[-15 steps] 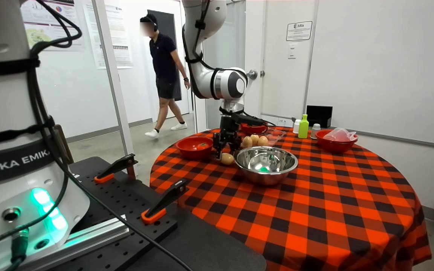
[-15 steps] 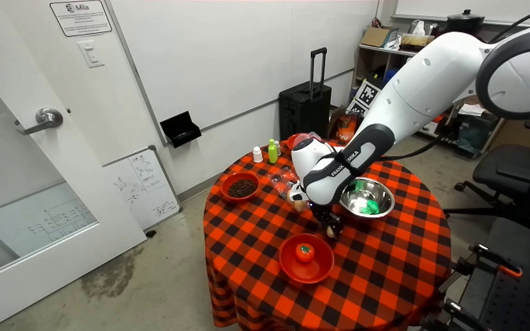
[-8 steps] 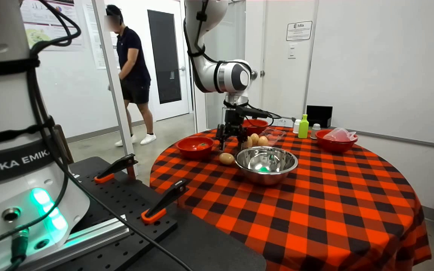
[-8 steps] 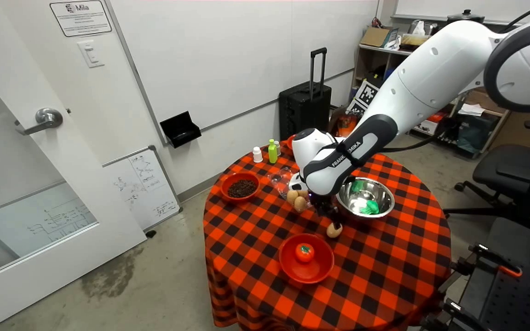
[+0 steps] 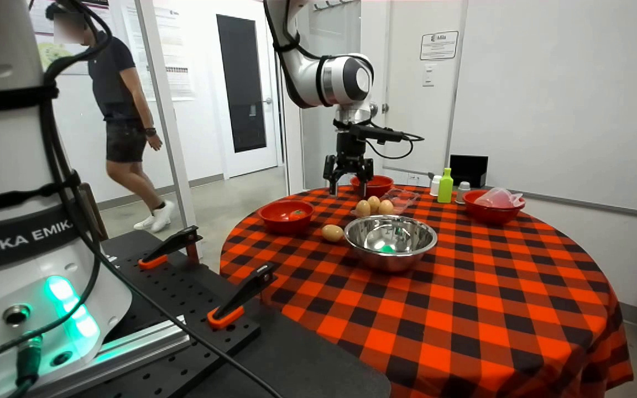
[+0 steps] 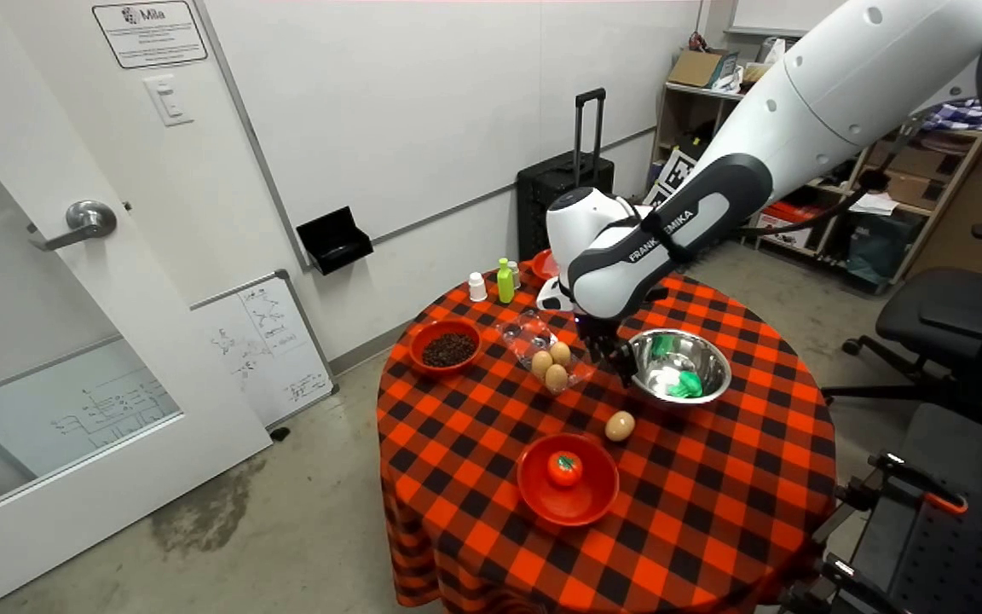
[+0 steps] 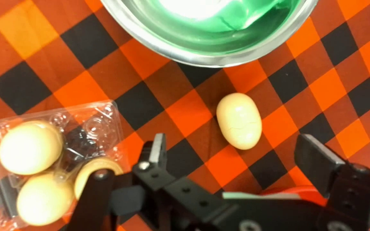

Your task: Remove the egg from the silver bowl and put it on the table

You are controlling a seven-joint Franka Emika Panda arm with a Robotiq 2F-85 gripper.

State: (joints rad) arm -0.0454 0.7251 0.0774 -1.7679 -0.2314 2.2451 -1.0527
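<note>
A light-brown egg [image 5: 332, 233] rests on the checked cloth of the table [image 5: 490, 309], beside the silver bowl [image 5: 390, 261] and apart from it. A fine crack line crosses the egg [image 7: 239, 121] in the wrist view. My gripper [image 5: 348, 192] hangs well above the cloth, jaws wide apart, holding nothing. From the wrist, the egg appears below and between the fingertips, with no contact. Inside the silver bowl [image 7: 204, 61] lies a crumpled green thing [image 6: 685, 385].
Several eggs sit in a clear carton [image 7: 117, 128] beside the gripper. A red bowl [image 6: 568, 507] with a tomato stands near the loose egg. Another red bowl [image 6: 418, 356] holds dark beans. At the far edge are a green bottle [image 5: 445, 187] and a red bowl [image 5: 492, 215] with clear plastic.
A second ago my gripper was down around the egg. It has opened, released the egg and risen straight up. The egg stays on the cloth. A person walks past behind the glass.
</note>
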